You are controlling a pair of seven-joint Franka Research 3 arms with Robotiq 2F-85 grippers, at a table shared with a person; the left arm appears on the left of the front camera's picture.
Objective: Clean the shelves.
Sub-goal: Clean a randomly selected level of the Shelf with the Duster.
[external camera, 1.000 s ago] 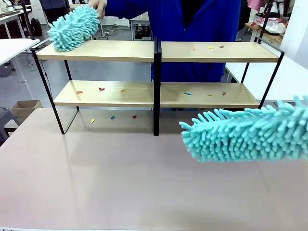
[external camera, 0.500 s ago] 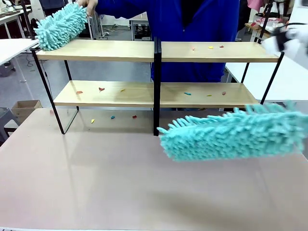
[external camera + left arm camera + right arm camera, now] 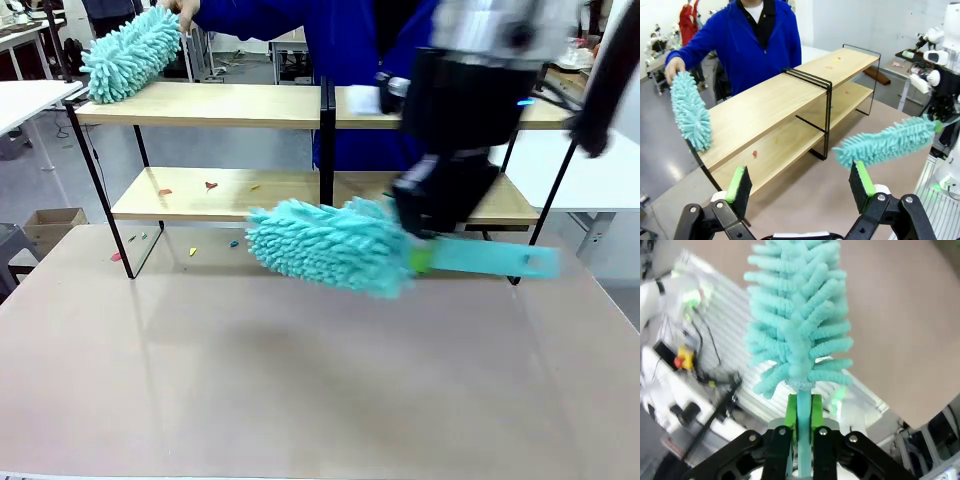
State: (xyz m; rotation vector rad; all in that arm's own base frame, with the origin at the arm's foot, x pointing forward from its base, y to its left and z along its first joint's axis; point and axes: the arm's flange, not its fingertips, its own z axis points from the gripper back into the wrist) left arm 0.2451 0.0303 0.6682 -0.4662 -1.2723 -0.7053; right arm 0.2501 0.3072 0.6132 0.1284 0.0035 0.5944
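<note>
Table (image 3: 300,380) scene: right pincer (image 3: 802,410) clamps duster (image 3: 320,245) reaching to its 9 o'clock, left pincer (image 3: 800,182) wide, empty; risk: sweep snags post (image 3: 326,140), jolting shelves (image 3: 220,195).

Counter (image 3: 300,400) front is open. Robot's duster (image 3: 325,245) crosses the shelves' (image 3: 230,105) centre post (image 3: 326,130), blocking the lower board's (image 3: 210,200) middle. Person's duster (image 3: 130,55) occupies the top board's (image 3: 265,100) left end. Lower board's left half is reachable.

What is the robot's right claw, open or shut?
Shut: the right claw pinches the teal duster by its handle, green pads touching it.
</note>
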